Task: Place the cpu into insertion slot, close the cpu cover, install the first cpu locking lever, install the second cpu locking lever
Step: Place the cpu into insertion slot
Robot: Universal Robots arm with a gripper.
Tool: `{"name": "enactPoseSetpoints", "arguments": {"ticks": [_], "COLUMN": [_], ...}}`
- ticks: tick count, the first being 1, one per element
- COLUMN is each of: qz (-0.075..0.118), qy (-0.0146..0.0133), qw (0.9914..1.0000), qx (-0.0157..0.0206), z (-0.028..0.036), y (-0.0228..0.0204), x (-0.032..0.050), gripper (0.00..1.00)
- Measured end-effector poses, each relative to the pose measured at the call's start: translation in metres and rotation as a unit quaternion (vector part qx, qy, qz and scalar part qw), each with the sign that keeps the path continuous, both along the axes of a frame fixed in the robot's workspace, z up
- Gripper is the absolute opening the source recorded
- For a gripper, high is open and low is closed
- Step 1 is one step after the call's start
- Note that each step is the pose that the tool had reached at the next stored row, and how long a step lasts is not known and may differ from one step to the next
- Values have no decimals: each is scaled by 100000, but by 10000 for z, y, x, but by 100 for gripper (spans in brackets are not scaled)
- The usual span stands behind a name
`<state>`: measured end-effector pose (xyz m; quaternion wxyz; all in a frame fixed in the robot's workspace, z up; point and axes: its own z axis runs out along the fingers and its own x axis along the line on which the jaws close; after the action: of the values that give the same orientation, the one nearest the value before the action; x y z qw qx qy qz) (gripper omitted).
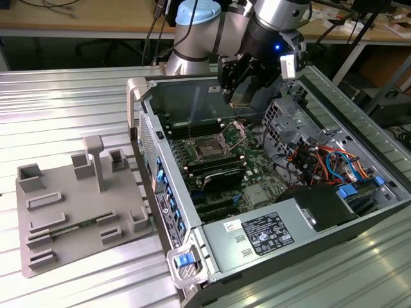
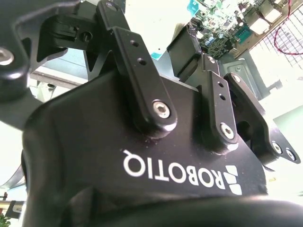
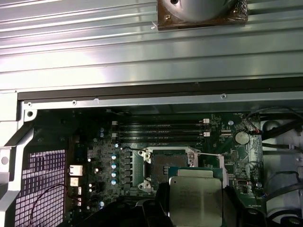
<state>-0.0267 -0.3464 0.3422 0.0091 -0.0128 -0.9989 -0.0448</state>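
My gripper (image 1: 243,95) hangs above the back of the open computer case, shut on the cpu (image 3: 196,197), a flat square chip with a dull silver top. In the first wrist view the dark fingers (image 3: 160,201) flank the chip. The insertion slot (image 1: 209,149) (image 3: 163,165) lies bare on the green board, below the chip and well apart from it. The cpu cover (image 1: 235,133) stands raised at the slot's edge towards the exterior view's right. In the second wrist view the gripper's black body (image 2: 142,165) is close up, with the board (image 2: 222,19) beyond it.
Long black memory slots (image 3: 158,128) run beside the socket. A drive cage (image 1: 289,119), coloured cables (image 1: 324,160) and a power supply (image 1: 263,234) crowd the case on the exterior view's right. A grey fixture tray (image 1: 77,205) sits on the ribbed metal table (image 1: 64,102).
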Motion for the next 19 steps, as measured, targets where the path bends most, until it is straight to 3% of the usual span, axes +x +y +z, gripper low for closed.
{"name": "enactPoseSetpoints", "arguments": {"ticks": [19], "qz": [-1], "qy": [-2], "qw": [100000], "qx": [4], "z": [-49], "y": [0], "x": [0], "gripper": [55]}}
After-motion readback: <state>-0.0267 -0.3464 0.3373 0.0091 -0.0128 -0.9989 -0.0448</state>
